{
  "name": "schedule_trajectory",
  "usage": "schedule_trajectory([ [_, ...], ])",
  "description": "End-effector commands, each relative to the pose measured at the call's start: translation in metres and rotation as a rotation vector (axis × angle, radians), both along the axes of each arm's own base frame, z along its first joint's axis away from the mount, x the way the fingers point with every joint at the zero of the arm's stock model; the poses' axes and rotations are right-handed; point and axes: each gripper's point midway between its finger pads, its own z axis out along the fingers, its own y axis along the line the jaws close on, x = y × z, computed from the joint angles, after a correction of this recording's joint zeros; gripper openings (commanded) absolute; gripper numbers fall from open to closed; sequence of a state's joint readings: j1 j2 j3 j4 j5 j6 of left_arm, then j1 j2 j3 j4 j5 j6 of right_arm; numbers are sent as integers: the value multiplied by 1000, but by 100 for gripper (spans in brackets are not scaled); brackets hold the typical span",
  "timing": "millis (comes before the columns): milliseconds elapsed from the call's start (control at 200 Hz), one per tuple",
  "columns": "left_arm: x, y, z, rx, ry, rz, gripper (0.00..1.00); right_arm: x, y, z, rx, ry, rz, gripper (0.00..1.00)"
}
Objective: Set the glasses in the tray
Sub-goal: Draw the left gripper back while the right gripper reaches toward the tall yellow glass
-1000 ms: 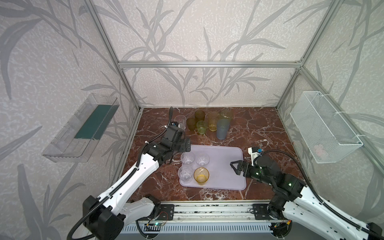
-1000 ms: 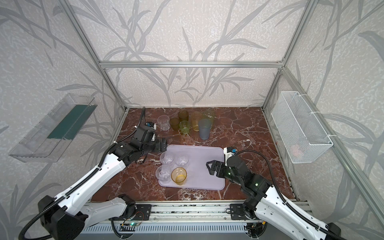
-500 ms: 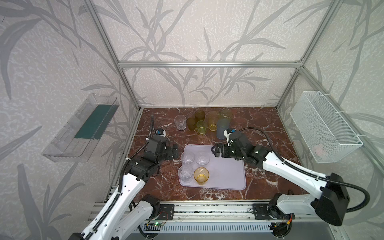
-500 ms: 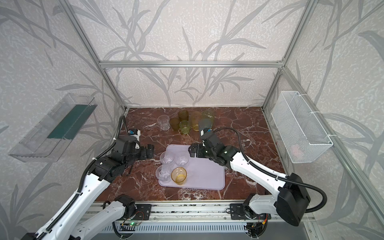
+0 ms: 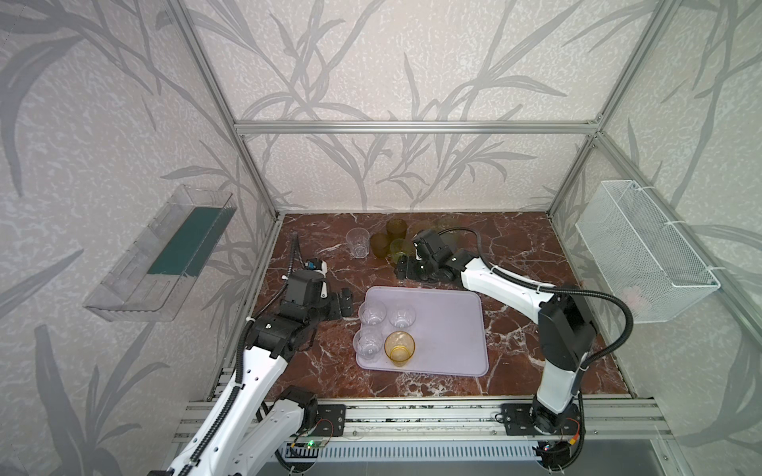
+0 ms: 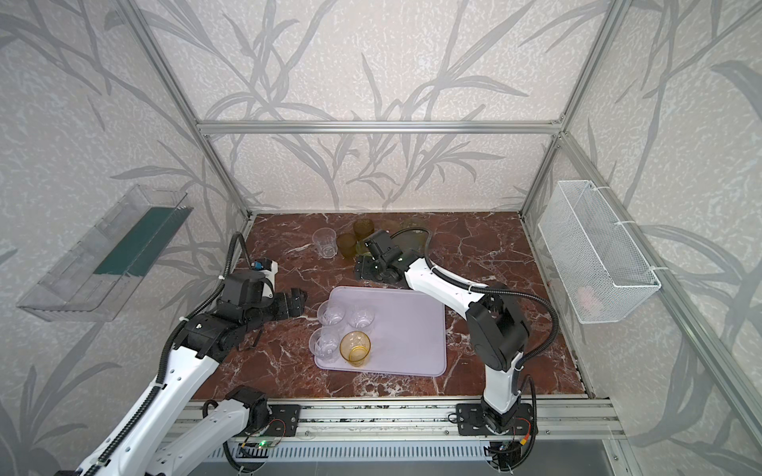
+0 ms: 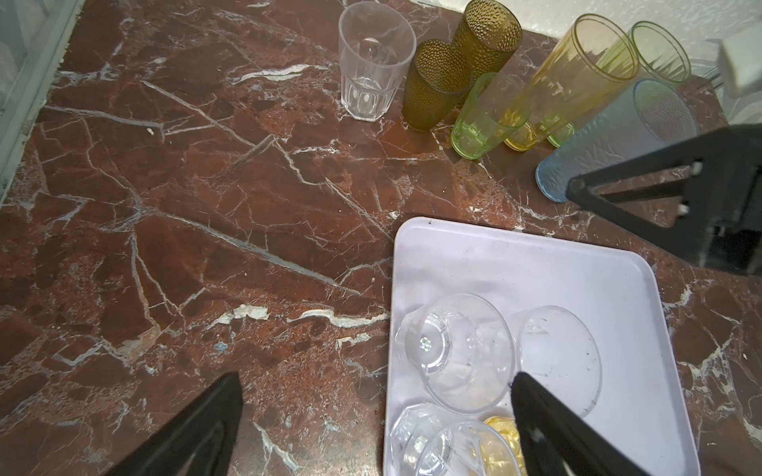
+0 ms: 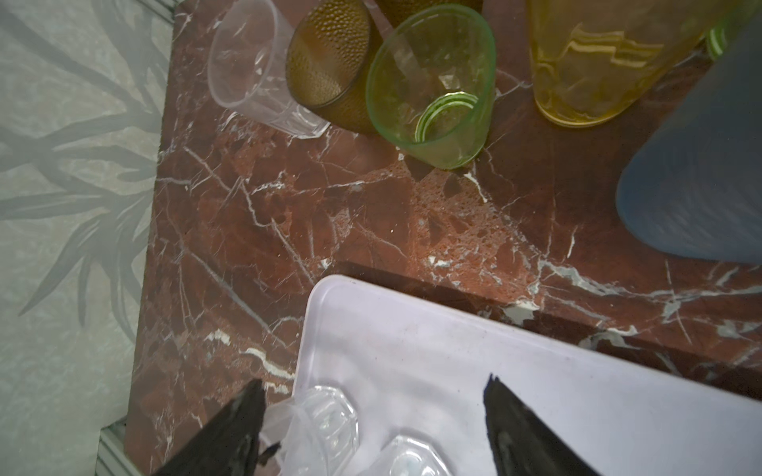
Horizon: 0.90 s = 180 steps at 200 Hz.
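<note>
With four glasses (image 5: 373,315) stood in the tray (image 5: 449,329) and the rest bunched on the bench (image 5: 515,247) just behind it, the right fingers (image 8: 231,432), spread and empty like the left fingers (image 7: 198,432), are probably best slid squarely round the green glass (image 8: 433,82) so neighbours aren't knocked.

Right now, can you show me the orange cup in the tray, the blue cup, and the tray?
amber glass (image 5: 399,348), a top view, its inner wall.
blue glass (image 7: 614,142), left wrist view, its side.
tray (image 5: 449,329), a top view, bare floor.
</note>
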<state>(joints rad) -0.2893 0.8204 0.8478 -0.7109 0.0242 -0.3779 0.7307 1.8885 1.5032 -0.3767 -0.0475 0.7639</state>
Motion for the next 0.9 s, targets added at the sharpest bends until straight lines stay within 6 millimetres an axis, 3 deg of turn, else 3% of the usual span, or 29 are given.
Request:
schedule_trajectory([
  [0,-1,-1,2,-20,-11,-4,99,15,-5,-2,-25,10,-84,73],
  [55,-1,-2,2,-23,-11,-8,99,21,-5,-7,-33,14,-111,71],
  [140,-1,-4,1,-35,-7,-14,99,30,-6,-15,-36,16,-149,58],
  [815,3,-15,-6,-89,29,-30,99,90,-11,-34,21,6,-231,53],
  [895,3,-16,-7,-92,27,-34,99,95,-10,-32,40,-10,-226,48],
])
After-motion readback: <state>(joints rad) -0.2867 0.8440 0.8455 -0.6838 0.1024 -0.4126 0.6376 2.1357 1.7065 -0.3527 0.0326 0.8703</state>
